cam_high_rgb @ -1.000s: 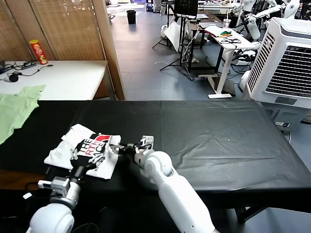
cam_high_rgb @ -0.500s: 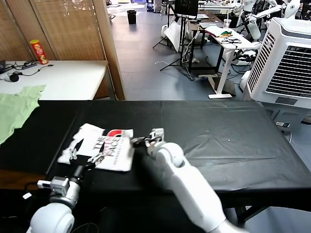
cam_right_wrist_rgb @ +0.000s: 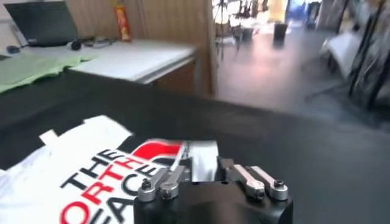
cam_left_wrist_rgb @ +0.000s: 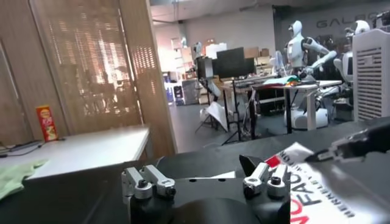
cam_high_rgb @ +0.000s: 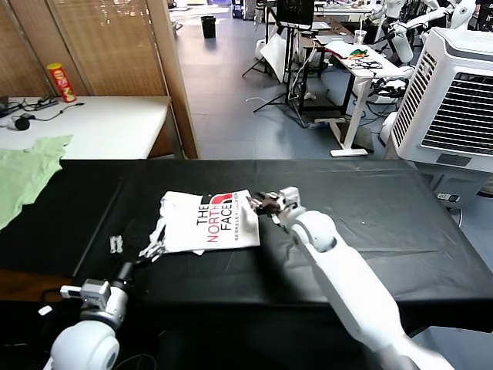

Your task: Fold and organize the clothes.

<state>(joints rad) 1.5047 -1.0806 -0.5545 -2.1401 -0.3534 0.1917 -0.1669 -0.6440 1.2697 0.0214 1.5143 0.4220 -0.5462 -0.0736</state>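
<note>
In the head view, the folded white T-shirt (cam_high_rgb: 208, 222) is seen lying print-up on the black table (cam_high_rgb: 370, 216). Its right edge is pinched by the jaws of the right gripper (cam_high_rgb: 260, 204). The left gripper (cam_high_rgb: 154, 248) is held at the shirt's near left corner, jaws spread.

In the left wrist view, the left gripper's (cam_left_wrist_rgb: 207, 181) jaws are shown wide apart, nothing between them.

In the right wrist view, the shirt's (cam_right_wrist_rgb: 91, 170) edge is seen caught by the right gripper (cam_right_wrist_rgb: 204, 176).
</note>
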